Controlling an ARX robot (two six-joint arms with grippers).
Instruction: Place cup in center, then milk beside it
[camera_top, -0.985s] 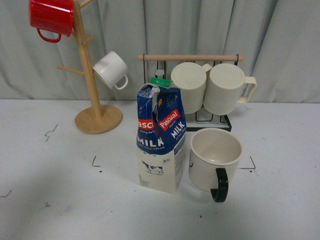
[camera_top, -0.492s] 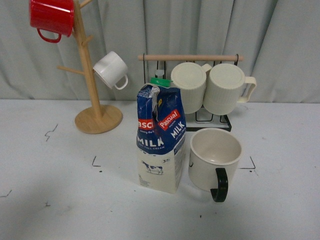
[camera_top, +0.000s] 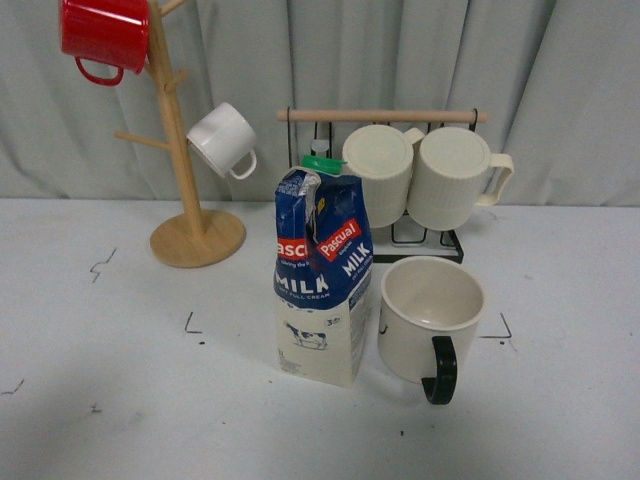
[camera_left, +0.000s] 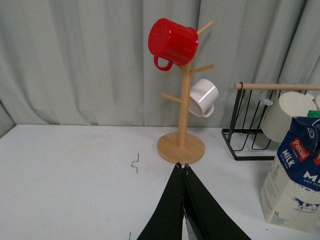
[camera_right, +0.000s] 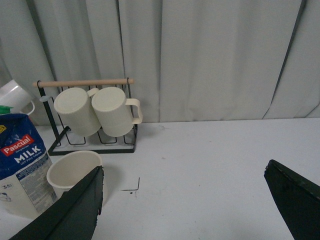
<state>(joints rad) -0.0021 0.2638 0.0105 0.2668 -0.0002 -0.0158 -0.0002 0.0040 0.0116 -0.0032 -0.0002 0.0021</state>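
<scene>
Cup (camera_top: 430, 317) stands upright inside the center (camera_top: 240, 340) marked patch, right part, black handle toward us, with the milk (camera_top: 322, 275) upright just left of it. We see both free of our grippers: left gripper (camera_left: 184, 167) fingers pressed together, right gripper (camera_right: 200, 200) fingers spread wide. Rack mugs (camera_top: 415, 180) sit behind, mug tree (camera_top: 185, 170) far left.
</scene>
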